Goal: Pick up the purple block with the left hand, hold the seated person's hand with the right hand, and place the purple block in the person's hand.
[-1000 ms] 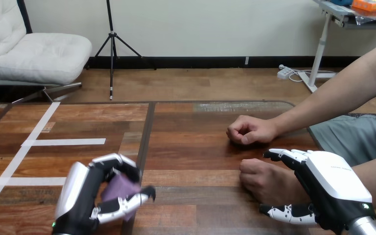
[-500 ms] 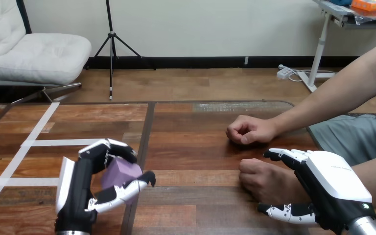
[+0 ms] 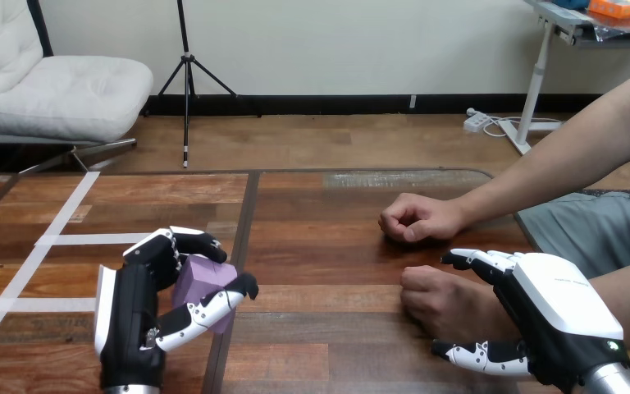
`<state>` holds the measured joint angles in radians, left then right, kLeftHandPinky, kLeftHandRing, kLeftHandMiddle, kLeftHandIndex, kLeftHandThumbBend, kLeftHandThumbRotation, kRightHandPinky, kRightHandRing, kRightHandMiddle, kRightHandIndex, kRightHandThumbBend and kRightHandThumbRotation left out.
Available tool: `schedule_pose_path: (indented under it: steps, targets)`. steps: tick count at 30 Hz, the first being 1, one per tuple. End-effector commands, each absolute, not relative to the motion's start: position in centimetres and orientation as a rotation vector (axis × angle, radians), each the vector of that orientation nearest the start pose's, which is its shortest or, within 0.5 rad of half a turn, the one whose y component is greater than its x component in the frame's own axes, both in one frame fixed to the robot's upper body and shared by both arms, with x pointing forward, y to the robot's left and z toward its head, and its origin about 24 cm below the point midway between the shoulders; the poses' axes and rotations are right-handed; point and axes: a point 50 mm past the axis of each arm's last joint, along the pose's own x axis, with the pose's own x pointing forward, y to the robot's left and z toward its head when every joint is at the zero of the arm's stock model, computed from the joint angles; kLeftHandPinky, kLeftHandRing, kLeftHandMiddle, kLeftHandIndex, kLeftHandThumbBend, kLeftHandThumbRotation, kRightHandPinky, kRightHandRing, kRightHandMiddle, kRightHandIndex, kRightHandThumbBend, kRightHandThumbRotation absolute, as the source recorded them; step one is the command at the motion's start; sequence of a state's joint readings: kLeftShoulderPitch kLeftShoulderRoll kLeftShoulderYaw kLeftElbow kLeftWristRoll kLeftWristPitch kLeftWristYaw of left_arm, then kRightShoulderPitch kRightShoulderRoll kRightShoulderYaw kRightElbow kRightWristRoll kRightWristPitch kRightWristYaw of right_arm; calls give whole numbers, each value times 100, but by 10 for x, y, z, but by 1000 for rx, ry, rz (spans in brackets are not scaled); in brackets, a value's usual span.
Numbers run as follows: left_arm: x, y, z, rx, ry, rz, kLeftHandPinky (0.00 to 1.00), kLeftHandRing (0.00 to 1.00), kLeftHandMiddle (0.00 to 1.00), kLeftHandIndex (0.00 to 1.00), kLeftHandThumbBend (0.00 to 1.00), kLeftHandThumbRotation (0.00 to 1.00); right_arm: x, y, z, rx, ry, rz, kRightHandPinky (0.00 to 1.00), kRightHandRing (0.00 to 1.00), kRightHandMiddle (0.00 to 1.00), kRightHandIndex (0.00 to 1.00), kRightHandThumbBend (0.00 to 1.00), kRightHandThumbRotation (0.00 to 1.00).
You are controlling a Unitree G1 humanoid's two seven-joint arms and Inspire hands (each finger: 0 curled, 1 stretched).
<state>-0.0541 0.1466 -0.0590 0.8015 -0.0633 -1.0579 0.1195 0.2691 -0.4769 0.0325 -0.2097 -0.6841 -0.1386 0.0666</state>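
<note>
Over the wooden table [image 3: 336, 246], holds the right hand [image 3: 558, 316] open beside the person's hand [image 3: 443, 304] at lower right, with the left hand [image 3: 127, 320] at lower left grips the purple block [image 3: 199, 277], and has yet to carry it across into that fist.

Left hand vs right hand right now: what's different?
The left hand is curled round the purple block; the right hand carries no block and is at the person's nearer hand. The left hand is over the left half of the table, by the white tape strips; the right hand is near its right edge. Both are black with white shells.
</note>
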Motion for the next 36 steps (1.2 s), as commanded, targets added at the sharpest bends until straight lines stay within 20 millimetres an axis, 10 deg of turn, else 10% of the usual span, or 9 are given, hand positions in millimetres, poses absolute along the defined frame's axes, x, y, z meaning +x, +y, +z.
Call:
schedule_pose_path:
  steps: [1, 36]
  targets:
    - [228, 175, -3, -13, -375, 64, 32, 40, 46, 46, 86, 7, 211, -212, 68, -1162, -118, 185, 92, 88, 82, 82, 68, 28]
    - [228, 165, 3, -100, -414, 5, 35, 41, 46, 46, 87, 6, 214, -216, 78, -1200, -131, 143, 93, 89, 86, 85, 70, 18]
